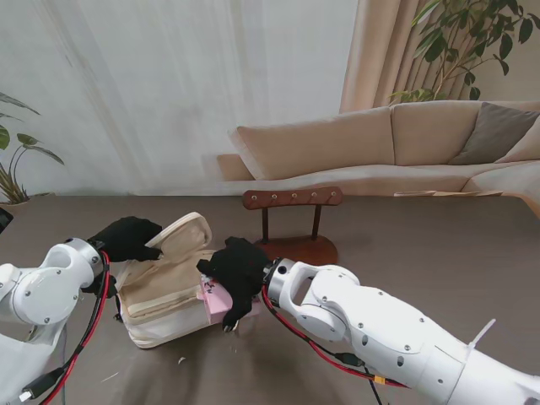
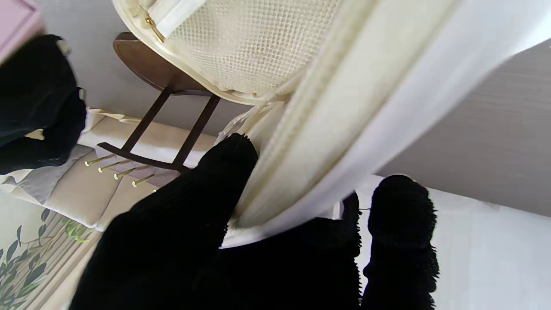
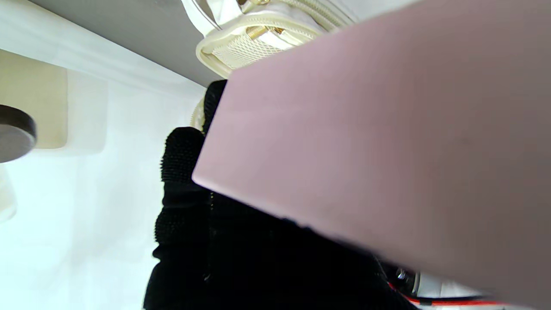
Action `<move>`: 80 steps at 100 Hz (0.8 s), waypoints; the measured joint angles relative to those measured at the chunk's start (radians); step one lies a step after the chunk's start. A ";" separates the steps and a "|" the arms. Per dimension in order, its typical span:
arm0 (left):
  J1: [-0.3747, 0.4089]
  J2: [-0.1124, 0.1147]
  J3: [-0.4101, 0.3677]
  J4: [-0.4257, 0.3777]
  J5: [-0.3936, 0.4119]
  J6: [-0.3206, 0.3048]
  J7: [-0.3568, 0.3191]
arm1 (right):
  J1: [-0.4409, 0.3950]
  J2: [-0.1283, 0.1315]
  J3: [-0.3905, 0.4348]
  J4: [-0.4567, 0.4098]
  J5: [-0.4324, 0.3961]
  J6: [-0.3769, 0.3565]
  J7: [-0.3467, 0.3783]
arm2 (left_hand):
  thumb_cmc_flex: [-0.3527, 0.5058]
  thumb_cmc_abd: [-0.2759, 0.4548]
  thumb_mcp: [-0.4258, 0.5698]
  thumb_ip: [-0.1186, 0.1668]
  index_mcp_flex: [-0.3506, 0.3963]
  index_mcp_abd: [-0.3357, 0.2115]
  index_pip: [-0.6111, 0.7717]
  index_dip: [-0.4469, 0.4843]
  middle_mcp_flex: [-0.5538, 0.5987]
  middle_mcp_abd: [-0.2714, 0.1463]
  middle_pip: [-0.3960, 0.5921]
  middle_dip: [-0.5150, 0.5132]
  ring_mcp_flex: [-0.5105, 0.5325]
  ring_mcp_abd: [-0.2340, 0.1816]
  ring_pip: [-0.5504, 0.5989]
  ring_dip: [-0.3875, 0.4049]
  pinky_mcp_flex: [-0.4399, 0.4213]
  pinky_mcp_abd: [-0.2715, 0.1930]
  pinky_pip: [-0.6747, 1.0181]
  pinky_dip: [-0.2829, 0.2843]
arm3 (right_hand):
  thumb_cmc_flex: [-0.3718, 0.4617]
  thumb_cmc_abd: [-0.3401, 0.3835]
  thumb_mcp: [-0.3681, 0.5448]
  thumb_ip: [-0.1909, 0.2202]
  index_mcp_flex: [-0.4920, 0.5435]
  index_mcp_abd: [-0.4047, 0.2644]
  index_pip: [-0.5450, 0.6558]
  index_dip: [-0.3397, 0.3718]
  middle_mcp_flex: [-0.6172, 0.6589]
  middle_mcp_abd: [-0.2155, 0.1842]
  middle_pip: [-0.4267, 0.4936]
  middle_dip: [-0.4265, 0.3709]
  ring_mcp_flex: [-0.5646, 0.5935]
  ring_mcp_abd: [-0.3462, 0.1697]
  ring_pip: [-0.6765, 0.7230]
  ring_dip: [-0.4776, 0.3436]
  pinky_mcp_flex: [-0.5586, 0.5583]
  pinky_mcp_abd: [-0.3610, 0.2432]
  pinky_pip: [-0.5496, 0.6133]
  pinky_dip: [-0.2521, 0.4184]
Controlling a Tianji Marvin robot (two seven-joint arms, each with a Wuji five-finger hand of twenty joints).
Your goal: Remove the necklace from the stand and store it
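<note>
Pink box (image 1: pixel 214 301) in right hand (image 1: pixel 238 270)

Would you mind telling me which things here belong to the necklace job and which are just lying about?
Part of the job:
- wooden stand, pegs bare
- cream pouch, flap held up by left hand
- pink box in right hand

Just lying about:
- sofa
- plant

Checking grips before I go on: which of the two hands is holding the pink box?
The right hand. It holds the pink box at the cream pouch, while the left hand grips the pouch's raised lid instead.
</note>
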 measured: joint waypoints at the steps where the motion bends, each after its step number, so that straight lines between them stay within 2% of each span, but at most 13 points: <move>1: -0.002 0.000 0.000 0.000 -0.003 0.001 -0.005 | 0.004 -0.002 -0.005 0.003 0.000 0.001 -0.002 | 0.000 0.000 0.000 0.000 0.000 0.000 -0.001 0.000 0.000 0.000 0.000 0.000 0.000 0.000 0.000 0.000 0.001 0.000 0.000 0.000 | 0.000 0.000 0.000 0.000 0.000 0.000 0.000 0.000 0.000 0.000 -0.001 -0.002 0.000 0.000 -0.001 0.000 0.000 0.000 0.000 0.000; 14: -0.031 0.004 0.003 0.009 -0.027 0.016 -0.036 | 0.054 -0.028 -0.061 0.043 0.008 0.020 -0.022 | 0.000 0.000 0.000 0.000 0.001 0.004 -0.006 0.009 0.000 0.002 0.005 0.000 0.000 0.000 0.021 0.000 -0.004 0.018 0.014 0.002 | 0.000 0.000 0.000 0.000 0.000 -0.002 0.000 -0.001 0.001 -0.002 -0.005 -0.010 0.000 -0.004 -0.008 0.000 0.000 -0.001 0.000 0.000; 31: -0.056 0.012 0.017 0.018 -0.039 0.032 -0.054 | 0.114 -0.073 -0.133 0.109 0.017 0.049 -0.075 | 0.000 0.000 0.000 0.000 0.001 0.004 -0.008 0.020 0.000 0.003 0.012 0.000 0.000 0.000 0.038 0.000 -0.019 0.020 0.025 0.016 | 0.000 0.000 0.000 0.000 0.000 -0.006 0.000 -0.011 0.013 -0.008 -0.040 -0.020 0.000 -0.013 -0.021 0.000 0.000 -0.002 0.000 0.000; 40: -0.057 0.013 0.021 0.020 -0.039 0.028 -0.054 | 0.141 -0.096 -0.161 0.141 0.021 0.060 -0.084 | 0.000 0.000 0.000 0.000 0.001 0.004 -0.008 0.022 -0.001 0.003 0.014 0.001 0.000 0.000 0.039 0.000 -0.026 0.020 0.026 0.016 | 0.000 0.000 0.000 0.000 0.000 -0.009 -0.002 -0.013 0.015 -0.012 -0.049 -0.027 0.000 -0.018 -0.028 0.000 0.000 -0.002 0.000 0.000; 43: -0.056 0.013 0.021 0.020 -0.041 0.029 -0.054 | 0.148 -0.103 -0.168 0.151 0.022 0.063 -0.087 | 0.000 0.000 0.000 0.000 0.001 0.004 -0.008 0.022 -0.001 0.003 0.015 0.001 0.000 0.000 0.040 0.000 -0.026 0.020 0.026 0.016 | 0.000 0.000 0.000 0.000 0.000 -0.012 -0.004 -0.013 0.026 -0.015 -0.077 -0.028 0.000 -0.020 -0.030 0.000 0.000 -0.002 0.000 0.000; 59: -0.046 0.014 0.021 0.016 -0.054 0.030 -0.069 | 0.175 -0.133 -0.198 0.193 0.027 0.081 -0.114 | 0.000 0.000 0.000 0.000 0.001 0.005 -0.008 0.023 -0.002 0.003 0.016 0.001 0.000 0.000 0.041 0.000 -0.028 0.020 0.026 0.017 | 0.000 0.000 0.000 0.000 0.000 -0.014 -0.006 -0.014 0.027 -0.016 -0.077 -0.028 0.000 -0.023 -0.034 0.000 0.000 -0.002 0.000 0.000; 80: -0.038 0.014 0.021 0.017 -0.058 0.033 -0.059 | 0.199 -0.180 -0.242 0.282 0.025 0.109 -0.190 | 0.000 0.002 -0.004 0.000 0.001 0.005 -0.008 0.025 -0.002 0.004 0.019 0.001 0.000 0.000 0.041 0.000 -0.028 0.020 0.026 0.026 | 0.000 -0.016 0.000 0.000 0.012 -0.017 -0.007 -0.024 0.036 -0.016 -0.078 -0.032 0.003 -0.025 -0.035 0.000 0.000 -0.002 0.000 0.000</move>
